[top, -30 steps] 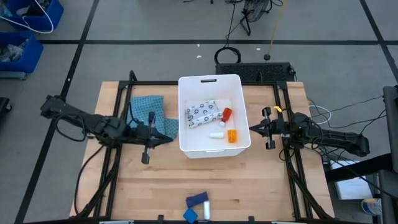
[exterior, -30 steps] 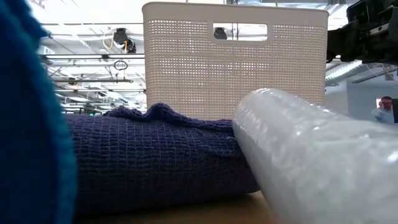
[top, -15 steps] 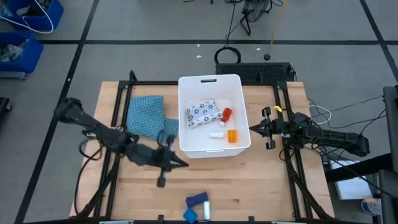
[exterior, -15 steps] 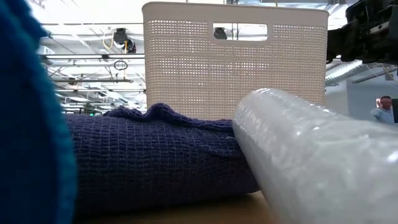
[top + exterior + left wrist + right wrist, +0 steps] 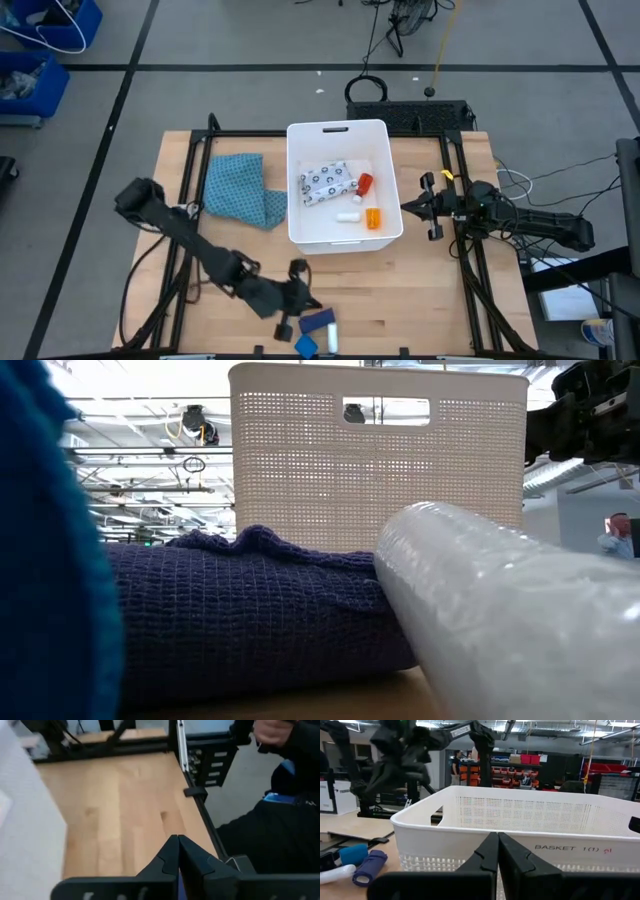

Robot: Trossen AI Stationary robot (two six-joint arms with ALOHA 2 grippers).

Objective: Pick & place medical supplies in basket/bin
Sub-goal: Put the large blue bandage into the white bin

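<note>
Supplies sit in two groups on our table. Inside the white basket [image 5: 342,184], which stands at the table's middle with perforated walls and a handle slot in its far rim, we see a flat white pouch [image 5: 327,182] with a dark pattern, a red bottle [image 5: 364,183] with a white cap beside it, an orange pill bottle [image 5: 373,218] and a small white item [image 5: 346,216]. At the near edge of the table lie a dark blue rolled cloth [image 5: 317,322], a brighter blue piece [image 5: 305,346] and a white tube [image 5: 331,338], all touching or just beside one another (the low view looks past the knitted cloth and the clear-wrapped tube towards the basket).

Our left gripper [image 5: 300,297] is still high above the table, coming down towards the dark blue roll, its fingers pressed together and holding nothing. Our right gripper [image 5: 407,207] waits at the basket's right wall, fingers likewise together. A teal patterned cloth [image 5: 238,186] lies left of the basket.
</note>
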